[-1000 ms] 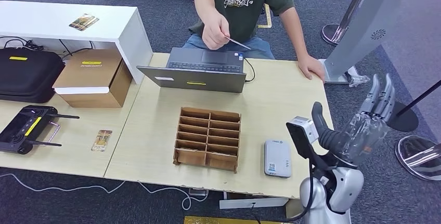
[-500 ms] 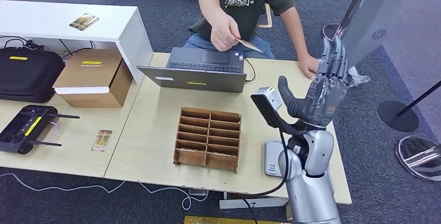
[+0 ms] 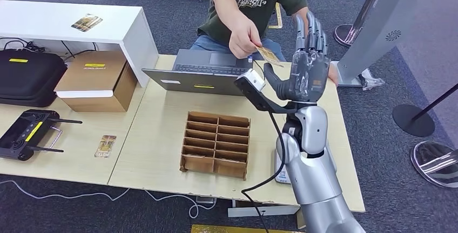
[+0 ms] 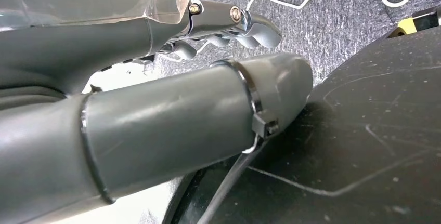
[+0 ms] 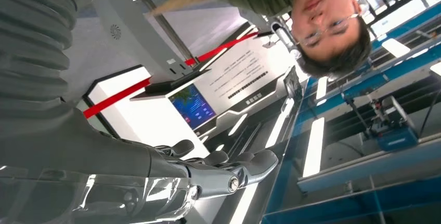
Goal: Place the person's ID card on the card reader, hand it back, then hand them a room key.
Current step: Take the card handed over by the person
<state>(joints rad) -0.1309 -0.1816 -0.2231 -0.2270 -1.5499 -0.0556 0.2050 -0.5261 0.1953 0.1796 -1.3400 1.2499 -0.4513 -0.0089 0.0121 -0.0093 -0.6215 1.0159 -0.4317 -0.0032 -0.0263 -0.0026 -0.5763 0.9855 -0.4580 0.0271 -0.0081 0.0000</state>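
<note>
Just beside empty robot hand (image 3: 305, 73), ID card (image 3: 268, 56)

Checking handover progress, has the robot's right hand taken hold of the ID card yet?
No, the person's hand pinches the ID card, and the right hand is open beside it.

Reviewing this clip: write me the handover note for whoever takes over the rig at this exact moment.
Right hand: raised over the table's far side, fingers up and apart, holding nothing, close beside the ID card.
Left hand: holding nothing that I can see; how its fingers stand is unclear.
ID card: in the person's hand, held out over the laptop.
Card reader: near table edge, mostly hidden behind the right arm.
Done: nothing yet.
Left: take the card, place it on the reader, hand it back, hand over a room key.
</note>
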